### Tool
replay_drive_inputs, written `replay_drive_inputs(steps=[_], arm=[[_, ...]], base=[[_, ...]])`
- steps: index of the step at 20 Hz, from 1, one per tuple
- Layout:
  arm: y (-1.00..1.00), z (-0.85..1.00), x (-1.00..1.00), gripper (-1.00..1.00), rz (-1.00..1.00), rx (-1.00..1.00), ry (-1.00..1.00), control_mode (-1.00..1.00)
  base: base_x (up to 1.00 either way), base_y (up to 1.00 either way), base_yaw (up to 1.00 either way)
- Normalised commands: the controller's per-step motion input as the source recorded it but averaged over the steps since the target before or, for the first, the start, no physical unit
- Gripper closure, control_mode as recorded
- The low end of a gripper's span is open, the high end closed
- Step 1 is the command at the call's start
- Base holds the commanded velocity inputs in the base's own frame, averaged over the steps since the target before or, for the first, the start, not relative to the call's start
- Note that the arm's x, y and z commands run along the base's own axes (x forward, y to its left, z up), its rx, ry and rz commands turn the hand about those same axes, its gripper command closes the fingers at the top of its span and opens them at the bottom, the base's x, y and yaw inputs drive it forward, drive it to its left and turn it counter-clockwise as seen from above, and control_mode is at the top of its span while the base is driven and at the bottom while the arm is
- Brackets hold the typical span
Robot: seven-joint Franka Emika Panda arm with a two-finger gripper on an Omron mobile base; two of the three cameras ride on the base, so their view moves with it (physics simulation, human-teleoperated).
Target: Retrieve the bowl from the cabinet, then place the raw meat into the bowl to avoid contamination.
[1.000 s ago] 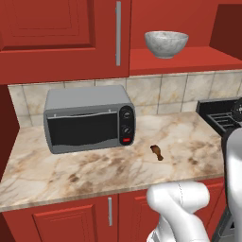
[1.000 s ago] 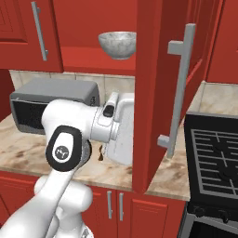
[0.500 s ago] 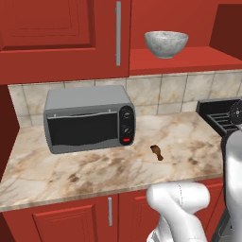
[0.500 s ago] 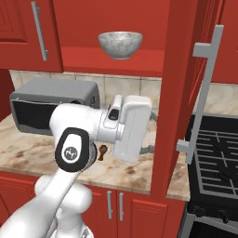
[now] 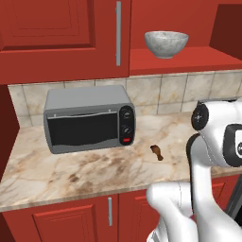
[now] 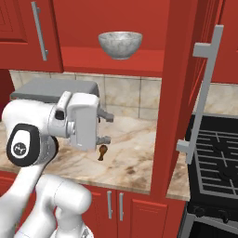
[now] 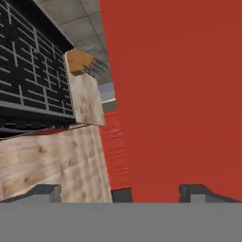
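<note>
At the far left of the left base view the cabinet (image 5: pixel 66 38) has a closed door with a long upright silver handle (image 5: pixel 118 33). Below it a grey toaster oven (image 5: pixel 90 124) sits on the marble counter (image 5: pixel 71 170), against the tiled wall. To the right, on the open red shelf (image 5: pixel 189 60), the bowl (image 5: pixel 166 44) stands upright, mouth up; in the right base view the bowl (image 6: pixel 120 44) sits near the shelf's front edge. Below and slightly left of the bowl, the meat (image 5: pixel 157 152) lies flat on the counter, just right of the oven and apart from it. Its long axis runs diagonally, the narrower end toward the lower right and the thicker end toward the upper left in the left base view. In the right base view the meat (image 6: pixel 102 151) shows just below the gripper (image 6: pixel 107 128), whose two fingers point right, level with the counter, spread apart with nothing between them. Further right the open cabinet door (image 6: pixel 183 93) stands edge-on, its bar handle (image 6: pixel 202 93) facing the stove (image 6: pixel 216 158).
</note>
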Motion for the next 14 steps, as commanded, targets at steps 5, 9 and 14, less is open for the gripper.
replay_drive_inputs(steps=[5, 9, 14], arm=[[0.67, -0.32, -0.03, -1.0, -0.03, 0.27, -0.09, -1.0], [0.5, -0.19, 0.13, -1.0, -0.06, 0.33, -0.04, -1.0], [0.43, -0.05, 0.24, -1.0, -0.04, 0.38, -0.04, -1.0]], base=[[0.0, 0.0, 0.0], [0.0, 0.0, 0.0], [0.0, 0.0, 0.0]])
